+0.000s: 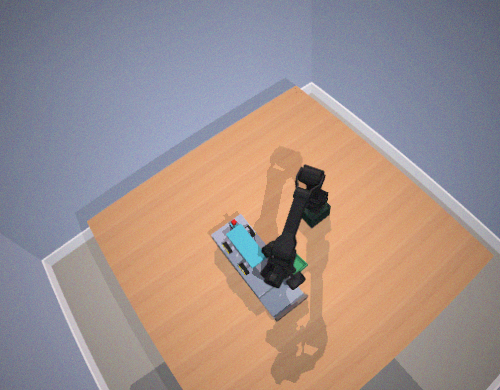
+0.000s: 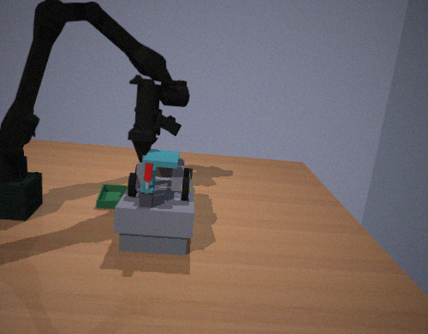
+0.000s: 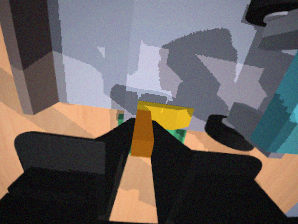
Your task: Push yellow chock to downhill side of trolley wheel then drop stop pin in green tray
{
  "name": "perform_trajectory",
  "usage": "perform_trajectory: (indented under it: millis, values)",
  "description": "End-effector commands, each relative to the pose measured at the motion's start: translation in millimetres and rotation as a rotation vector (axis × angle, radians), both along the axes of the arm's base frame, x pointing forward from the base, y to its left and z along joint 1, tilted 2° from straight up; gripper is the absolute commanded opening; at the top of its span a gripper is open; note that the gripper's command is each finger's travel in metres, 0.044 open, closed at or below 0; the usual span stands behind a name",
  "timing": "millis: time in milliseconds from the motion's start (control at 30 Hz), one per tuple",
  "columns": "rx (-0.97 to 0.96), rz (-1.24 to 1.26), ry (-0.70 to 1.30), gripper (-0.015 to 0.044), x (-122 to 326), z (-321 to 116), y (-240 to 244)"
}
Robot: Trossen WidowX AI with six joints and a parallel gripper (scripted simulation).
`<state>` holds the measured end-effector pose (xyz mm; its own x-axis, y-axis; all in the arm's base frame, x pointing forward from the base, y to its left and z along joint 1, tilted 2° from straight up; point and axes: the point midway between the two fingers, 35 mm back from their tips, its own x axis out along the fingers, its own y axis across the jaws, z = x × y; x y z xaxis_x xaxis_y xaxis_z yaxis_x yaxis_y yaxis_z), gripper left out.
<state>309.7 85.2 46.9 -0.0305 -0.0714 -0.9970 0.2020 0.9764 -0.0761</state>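
My gripper is shut on the orange handle of the yellow chock. In the wrist view the chock is over the tray-side edge of the ramp, downhill of the near lower wheel, with a visible gap. Its height above the ramp is hard to judge. The teal-topped trolley stands on the ramp. The red-headed stop pin stands upright at its uphill end. The chock is hidden in the top and exterior views.
The green tray lies on the wooden table beside the ramp, partly under the arm in the top view. The arm's base stands beyond the tray. The other lower wheel shows at the wrist view's top right.
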Motion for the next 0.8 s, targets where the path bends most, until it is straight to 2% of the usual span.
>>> perform_trajectory:
  millis: [0, 767]
  values:
    - [-0.003, 0.006, -0.001, 0.0, -1, 1, -5]
    - [0.0, 0.001, -0.001, 0.0, -3, 3, -21]
